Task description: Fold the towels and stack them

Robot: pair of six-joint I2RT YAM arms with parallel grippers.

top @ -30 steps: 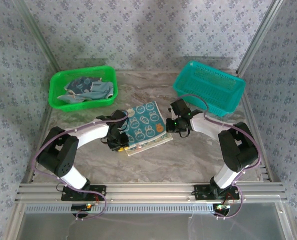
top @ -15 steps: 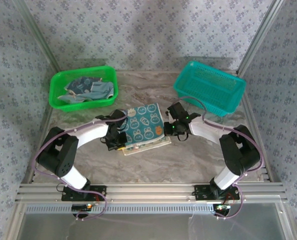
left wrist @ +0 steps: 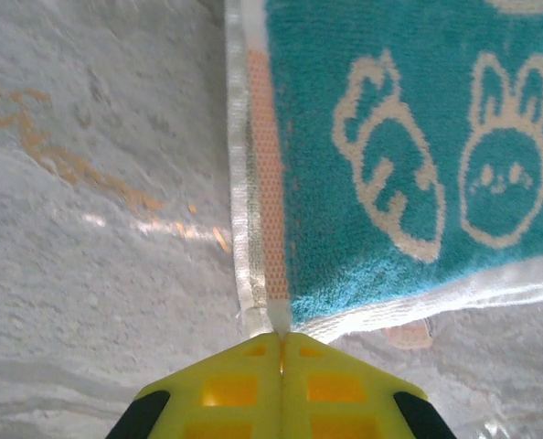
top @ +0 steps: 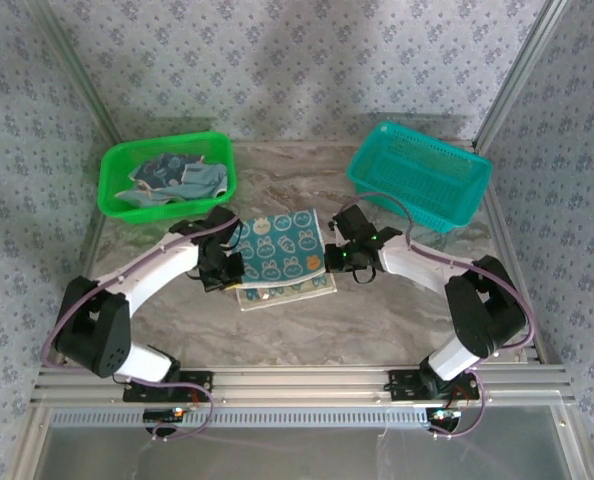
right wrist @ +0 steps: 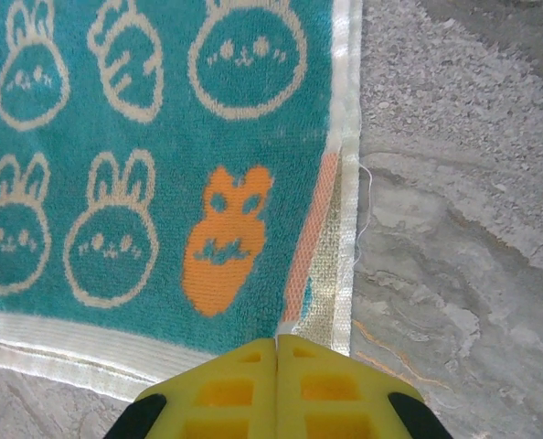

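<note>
A teal towel (top: 277, 250) printed with white rabbits and an orange patch lies mid-table folded over its own paler lower layer (top: 292, 290). My left gripper (top: 232, 270) is at its near left corner and my right gripper (top: 327, 262) at its near right corner. In the left wrist view the yellow jaws of the left gripper (left wrist: 281, 337) are shut on the white hem corner of the towel (left wrist: 390, 137). In the right wrist view the right gripper (right wrist: 277, 343) pinches the other corner of the towel (right wrist: 162, 137). Several crumpled towels (top: 172, 178) fill the green basket.
The green basket (top: 167, 208) stands at the back left and a teal basket (top: 402, 200) at the back right. Bare marble tabletop (top: 377, 320) runs in front of the towel. Patterned walls and metal posts close in the back and sides.
The left jaws have closed on the towel's corner. The left arm has stretched farther out, and the teal towel has shifted left and back and turned squarer to the table.
</note>
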